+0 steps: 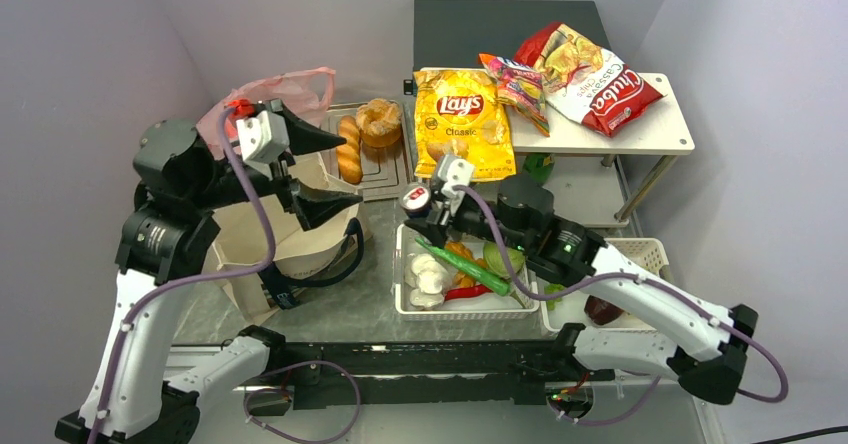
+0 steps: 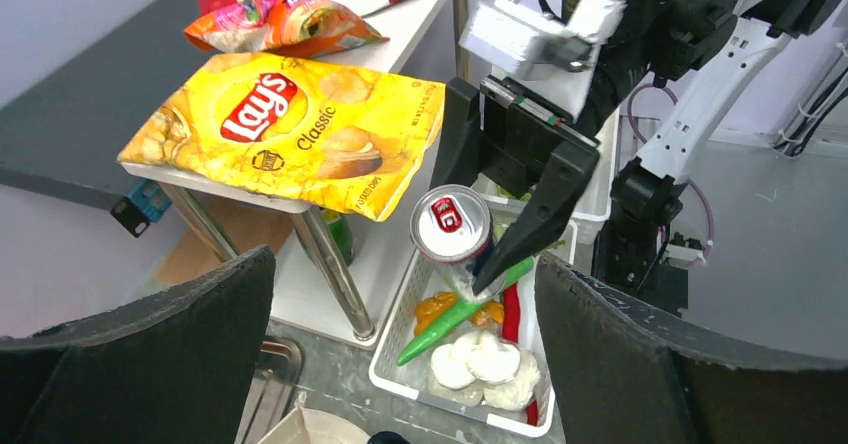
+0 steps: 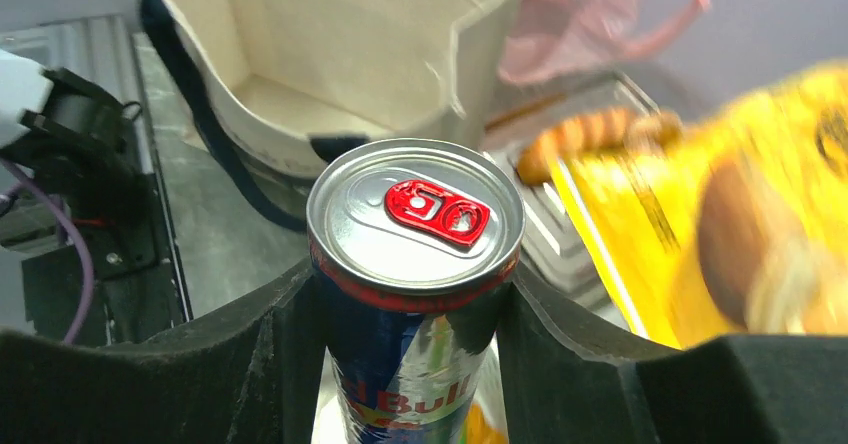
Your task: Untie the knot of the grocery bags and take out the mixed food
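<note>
Pincers differ: the right pincer (image 3: 415, 299) is clamped on the sides of an upright Red Bull can (image 3: 415, 214), holding it over the far end of a white basket (image 1: 465, 314). The left pincer (image 1: 338, 170) gapes wide and holds nothing, high above the right side of the beige tote (image 1: 250, 249), whose mouth stands open on the worktop (image 1: 370, 309). The basket holds garlic (image 1: 428, 276), a long green vegetable (image 1: 465, 267), a red chilli (image 1: 462, 292) and a cabbage (image 1: 500, 259) partly under the arm. A second basket (image 1: 645, 254) to the right holds a dark red fruit (image 1: 603, 311). Behind the tote lies the pink carrier bag (image 1: 295, 89). Beside it a metal tray (image 1: 385, 179) carries a baguette (image 1: 348, 149) and the ring-shaped bun (image 1: 380, 119). On the small raised worktop (image 1: 600, 139) lie the Lay's bag (image 1: 462, 124), the small pink snack bag (image 1: 515, 89) and a red Cassava chips bag (image 1: 590, 84).
</note>
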Controlling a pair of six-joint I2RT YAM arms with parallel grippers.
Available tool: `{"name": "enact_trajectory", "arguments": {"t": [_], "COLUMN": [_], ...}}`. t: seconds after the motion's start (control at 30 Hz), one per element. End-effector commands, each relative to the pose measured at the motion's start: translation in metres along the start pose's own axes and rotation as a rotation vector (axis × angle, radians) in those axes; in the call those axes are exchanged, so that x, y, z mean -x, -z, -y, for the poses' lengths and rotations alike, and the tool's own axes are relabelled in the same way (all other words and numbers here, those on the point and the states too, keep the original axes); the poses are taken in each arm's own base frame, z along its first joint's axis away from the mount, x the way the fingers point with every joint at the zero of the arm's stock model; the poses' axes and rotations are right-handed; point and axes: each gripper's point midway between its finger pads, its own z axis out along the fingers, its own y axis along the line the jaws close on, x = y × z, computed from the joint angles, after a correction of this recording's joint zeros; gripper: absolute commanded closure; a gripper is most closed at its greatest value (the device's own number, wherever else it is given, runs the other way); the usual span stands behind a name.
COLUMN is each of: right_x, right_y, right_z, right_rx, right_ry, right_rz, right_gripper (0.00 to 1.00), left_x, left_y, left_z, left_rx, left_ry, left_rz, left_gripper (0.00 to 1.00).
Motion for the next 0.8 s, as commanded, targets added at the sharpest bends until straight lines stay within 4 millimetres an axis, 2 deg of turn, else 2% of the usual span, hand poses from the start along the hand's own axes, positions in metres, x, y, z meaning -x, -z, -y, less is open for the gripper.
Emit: {"name": "enact_trajectory", "arguments": {"t": [0.0, 0.17, 0.23, 0.33, 0.4, 0.47, 0.57, 0.67, 0.77], "right_x": [0.024, -0.025, -0.04, -0.055, -0.061, -0.079, -0.09, -0.107, -0.113], "right_y": [0.042, 0.079, 0.091, 0.1, 0.102, 0.104, 0.111, 0.115, 0.12], "right_z": [0.045, 0.094, 0.115, 0.136, 0.141, 0.14, 0.139, 0.146, 0.156], "right_rx": [-0.222, -0.565, -0.681, -0.809, -0.847, -0.86, -0.882, -0.961, -1.033], "right_ry": [-0.104, -0.225, -0.266, -0.298, -0.285, -0.251, -0.217, -0.275, -0.28], "right_rz": [0.102, 0.035, 0.032, 0.057, 0.104, 0.143, 0.245, 0.258, 0.284], "right_gripper": [1.0, 1.0, 1.0, 1.0, 1.0, 1.0, 1.0, 1.0, 1.0], "left_x": [0.012, 0.01, 0.009, 0.009, 0.009, 0.008, 0.007, 0.005, 0.001], "left_y": [0.006, 0.009, 0.009, 0.011, 0.012, 0.012, 0.013, 0.013, 0.014], "left_z": [-0.001, -0.011, -0.015, -0.017, -0.019, -0.02, -0.021, -0.021, -0.021], "left_rx": [0.036, 0.09, 0.109, 0.121, 0.128, 0.132, 0.141, 0.141, 0.139], "left_ry": [-0.031, -0.048, -0.054, -0.067, -0.071, -0.071, -0.076, -0.081, -0.084], "left_rz": [0.038, 0.029, 0.023, 0.019, 0.017, 0.014, 0.008, -0.001, -0.012], "left_gripper": [0.01, 0.01, 0.01, 0.0, 0.01, 0.01, 0.01, 0.01, 0.01]}}
